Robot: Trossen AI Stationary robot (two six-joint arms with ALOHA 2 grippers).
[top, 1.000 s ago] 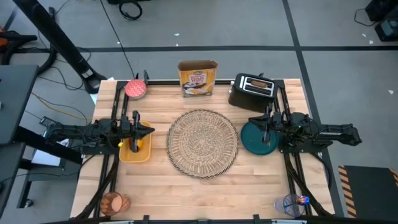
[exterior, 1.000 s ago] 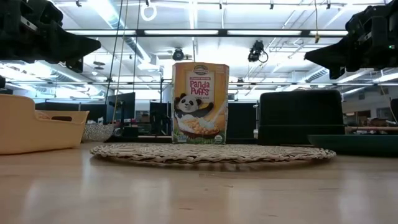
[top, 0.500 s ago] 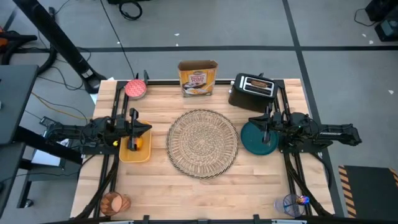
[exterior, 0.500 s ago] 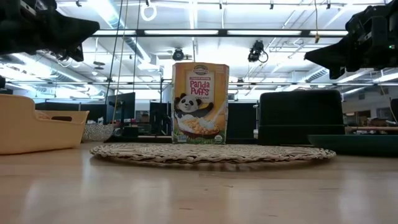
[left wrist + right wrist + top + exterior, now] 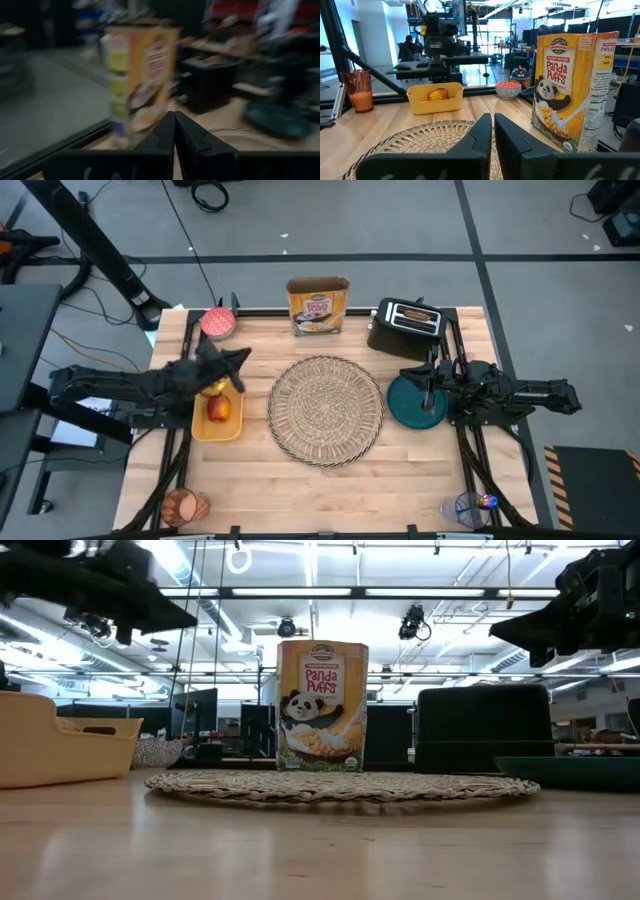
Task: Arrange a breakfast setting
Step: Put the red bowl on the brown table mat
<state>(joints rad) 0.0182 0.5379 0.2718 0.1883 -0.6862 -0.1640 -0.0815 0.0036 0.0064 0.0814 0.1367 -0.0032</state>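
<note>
A round woven straw placemat lies flat at the table's centre. A teal plate sits near the right edge. A red apple rests near the left edge; a translucent orange cup stands upright at the front-left corner.

A pale straw placemat woven in rings lies on the light wood-grain table. The plate is teal, the toaster black, the tray yellow, the apple red and yellow, the cup translucent orange, the cereal box orange-yellow with a black-and-white panda.
</note>
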